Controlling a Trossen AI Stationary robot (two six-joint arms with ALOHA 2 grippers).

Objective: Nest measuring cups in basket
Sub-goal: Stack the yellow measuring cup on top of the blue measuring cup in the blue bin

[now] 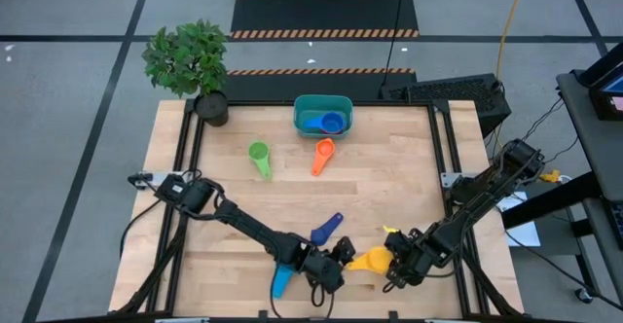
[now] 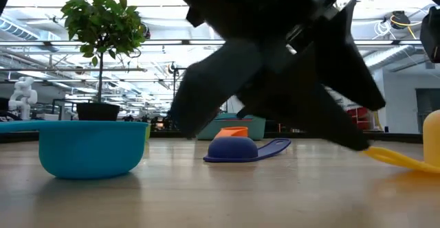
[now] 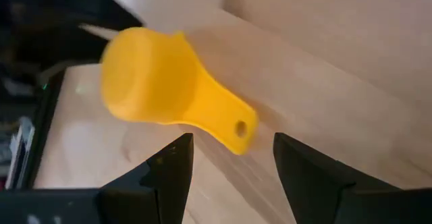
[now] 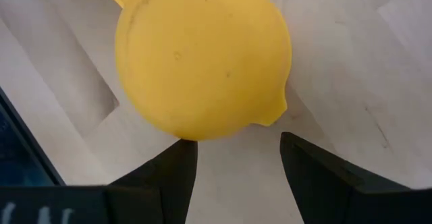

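Small yellow plastic measuring cup (image 1: 371, 260) lies bottom centre of the high view, between left gripper (image 1: 343, 252) and right gripper (image 1: 397, 261); both sets of fingers apart, gripping nothing.

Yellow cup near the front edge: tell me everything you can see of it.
The yellow cup looks like smooth, glossy plastic: a round bowl with a small pour lip and a short flat handle with a hole near its end. It lies on the wooden table, upside down, between the open left pincer and open right pincer. Neither grips it.
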